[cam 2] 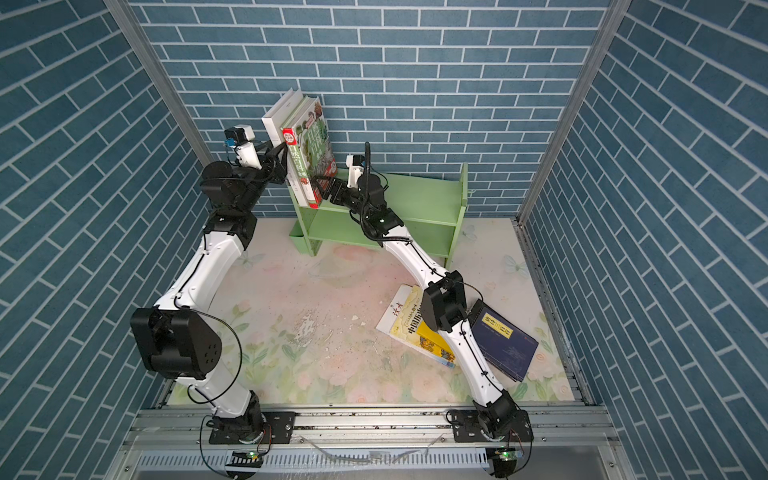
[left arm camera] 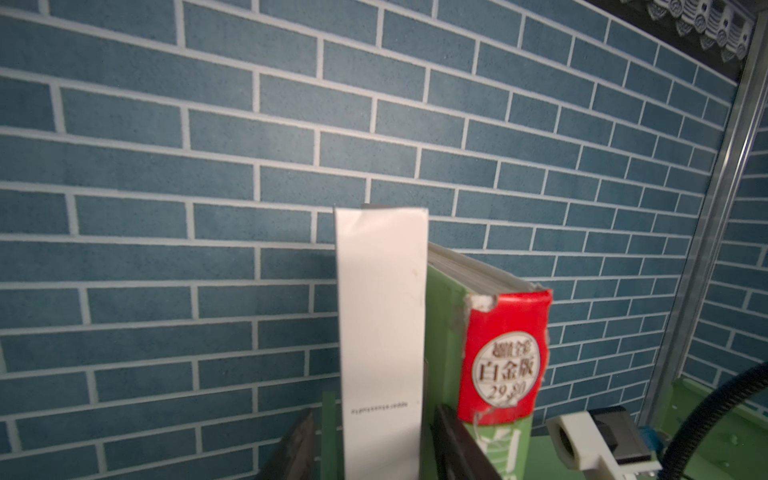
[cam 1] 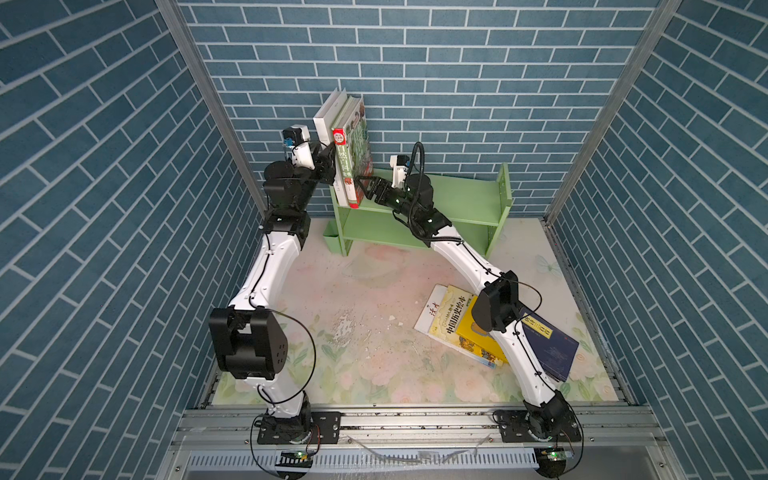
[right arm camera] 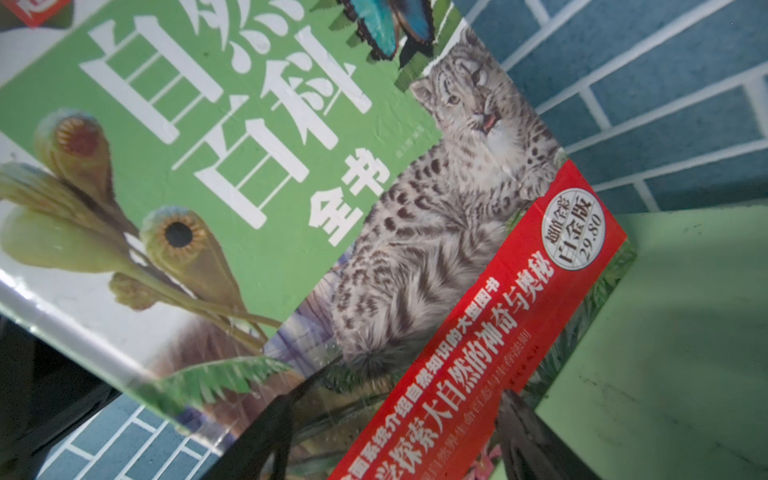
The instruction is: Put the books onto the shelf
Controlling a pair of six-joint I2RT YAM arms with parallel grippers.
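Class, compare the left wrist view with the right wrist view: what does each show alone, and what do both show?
Left wrist only: the white book, spine-on, standing beside the red-topped spine of the nature book. Right wrist only: the nature book's front cover with its spotted cat. Shared: the nature book, the green shelf and the blue brick wall.

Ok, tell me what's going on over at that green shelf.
Two books, the white book and the nature encyclopedia, stand at the left end of the shelf, on its upper tier. The left hand straddles the white book's spine with its jaws loose. The open right hand is at the encyclopedia's cover, seemingly steadying it. The remaining books lie piled on the table under the right arm.
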